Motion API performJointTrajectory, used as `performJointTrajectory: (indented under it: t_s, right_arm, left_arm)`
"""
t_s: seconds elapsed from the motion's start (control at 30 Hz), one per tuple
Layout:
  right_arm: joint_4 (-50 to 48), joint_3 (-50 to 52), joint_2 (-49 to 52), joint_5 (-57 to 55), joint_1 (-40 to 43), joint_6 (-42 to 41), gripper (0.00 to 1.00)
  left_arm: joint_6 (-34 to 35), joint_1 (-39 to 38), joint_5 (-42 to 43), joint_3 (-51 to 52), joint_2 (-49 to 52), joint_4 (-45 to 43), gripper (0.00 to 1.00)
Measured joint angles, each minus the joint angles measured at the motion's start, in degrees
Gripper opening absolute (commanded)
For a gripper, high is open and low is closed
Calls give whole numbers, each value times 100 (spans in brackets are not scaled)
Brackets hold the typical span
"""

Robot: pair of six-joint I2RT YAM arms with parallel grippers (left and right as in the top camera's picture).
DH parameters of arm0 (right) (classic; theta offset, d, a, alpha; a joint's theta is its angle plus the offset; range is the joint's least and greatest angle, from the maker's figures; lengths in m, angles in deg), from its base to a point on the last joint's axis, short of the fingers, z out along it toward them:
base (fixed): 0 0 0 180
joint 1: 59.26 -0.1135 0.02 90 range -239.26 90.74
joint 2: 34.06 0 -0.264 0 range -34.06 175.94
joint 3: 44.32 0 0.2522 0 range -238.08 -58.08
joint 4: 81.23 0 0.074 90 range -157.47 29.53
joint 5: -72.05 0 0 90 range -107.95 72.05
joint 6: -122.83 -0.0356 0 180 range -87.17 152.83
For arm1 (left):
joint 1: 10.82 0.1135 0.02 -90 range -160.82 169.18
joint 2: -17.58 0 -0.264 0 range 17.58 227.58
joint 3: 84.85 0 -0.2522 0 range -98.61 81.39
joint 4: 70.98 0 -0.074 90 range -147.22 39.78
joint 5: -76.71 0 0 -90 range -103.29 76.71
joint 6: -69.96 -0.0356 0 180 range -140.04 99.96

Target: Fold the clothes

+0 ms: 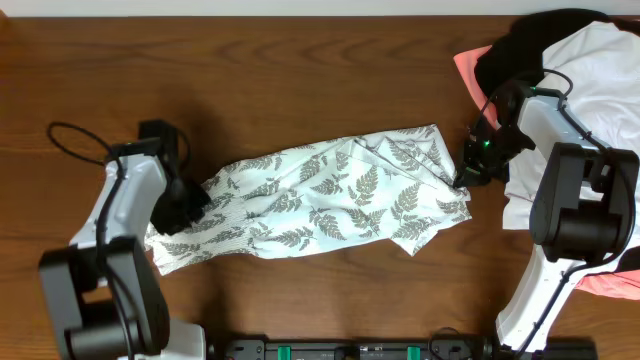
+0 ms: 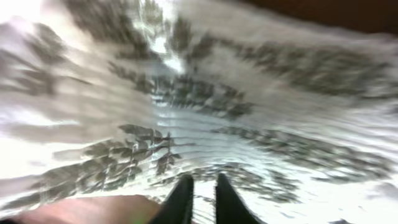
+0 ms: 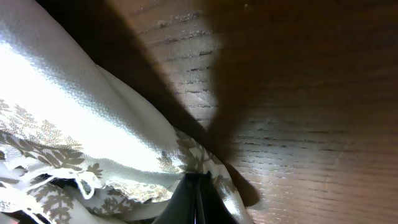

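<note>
One fern-printed garment [image 1: 330, 200] lay on the one wooden table [image 1: 300, 80]. Two robot arms were counted: the left arm [image 1: 130, 195] at the garment's left end and the right arm [image 1: 555, 125] at its right end. Each arm carried one gripper, which made two, the left gripper [image 1: 190, 205] and the right gripper [image 1: 468, 178]. Each wrist view showed that gripper's two fingers, four in all. To the right of the fern-printed garment lay one heap of other clothes, holding one plain white garment [image 1: 600, 70], one black garment [image 1: 530, 45] and two patches of coral-pink cloth [image 1: 465, 68] — one above the white garment, one below it — though whether these were one piece or two could not be told.
</note>
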Motion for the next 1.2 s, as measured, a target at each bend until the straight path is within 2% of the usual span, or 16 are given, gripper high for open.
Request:
performJointTrajectory:
  t_s: [0.03, 0.1, 0.17, 0.3, 0.57, 0.8, 1.07, 1.13, 1.17, 1.2]
  right_arm:
    - [0, 0, 0, 0, 0, 0, 2]
    - [0, 0, 0, -2, 0, 0, 2]
    - [0, 0, 0, 0, 0, 0, 2]
    - [0, 0, 0, 0, 0, 0, 2]
    - [0, 0, 0, -2, 0, 0, 2]
    - [0, 0, 0, -2, 0, 0, 2]
    - [0, 0, 0, -2, 0, 0, 2]
    - [0, 0, 0, -4, 0, 0, 2]
    - [0, 0, 0, -4, 0, 0, 2]
    - [0, 0, 0, -7, 0, 0, 2]
  left_arm:
    - [-48, 11, 9, 0, -94, -46, 48]
    - [-85, 50, 22, 0, -271, -105, 55]
    - [-131, 118, 22, 0, -378, -116, 65]
    - [-188, 295, -155, 0, -382, -81, 76]
    - [-197, 758, -546, 0, -247, -321, 78]
    - [-544, 820, -560, 0, 522, -741, 86]
    - [-1010, 850, -181, -50, 977, -903, 84]
    - [-1130, 859, 13, -74, 1019, -925, 74]
    - [-1207, 859, 144, -74, 1038, -949, 57]
    - [-1248, 857, 221, -76, 1051, -964, 48]
